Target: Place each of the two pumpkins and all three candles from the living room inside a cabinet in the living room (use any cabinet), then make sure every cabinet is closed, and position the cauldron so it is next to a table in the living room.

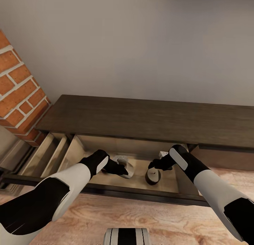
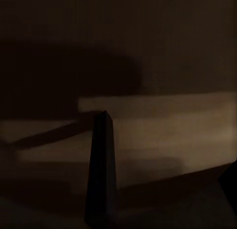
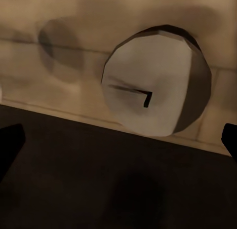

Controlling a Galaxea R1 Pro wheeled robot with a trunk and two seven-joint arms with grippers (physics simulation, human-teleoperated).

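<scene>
Both arms reached into the cabinet's (image 1: 141, 114) open drawer, where one candle (image 1: 153, 176) stood below the spread, empty right gripper (image 1: 152, 165); left gripper's (image 1: 124, 171) state unclear; recommended withdrawing straight up, clear of the drawer front.

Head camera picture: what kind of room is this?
Probably a living room: a long, low, dark wood cabinet stands against a plain wall beside a red brick column, on a pale wood floor. A candle sits in its open drawer.
</scene>
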